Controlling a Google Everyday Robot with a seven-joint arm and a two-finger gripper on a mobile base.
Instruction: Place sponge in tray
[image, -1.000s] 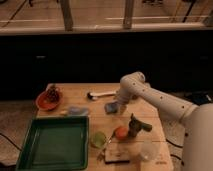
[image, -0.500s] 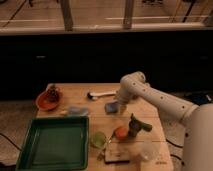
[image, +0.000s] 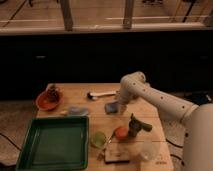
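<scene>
A blue sponge (image: 111, 107) lies on the wooden table near its middle. The green tray (image: 52, 143) sits at the table's front left, with nothing visible in it. My white arm reaches in from the right, and the gripper (image: 119, 103) is down at the sponge's right edge, right against it.
An orange bowl (image: 48, 99) with a brown item is at the back left. A white brush-like tool (image: 100, 93) lies behind the sponge. A pale blue item (image: 77, 110) lies above the tray. A green cup (image: 98, 138), an orange fruit (image: 121, 132), a dark green object (image: 135, 124) and a clear cup (image: 146, 148) crowd the front right.
</scene>
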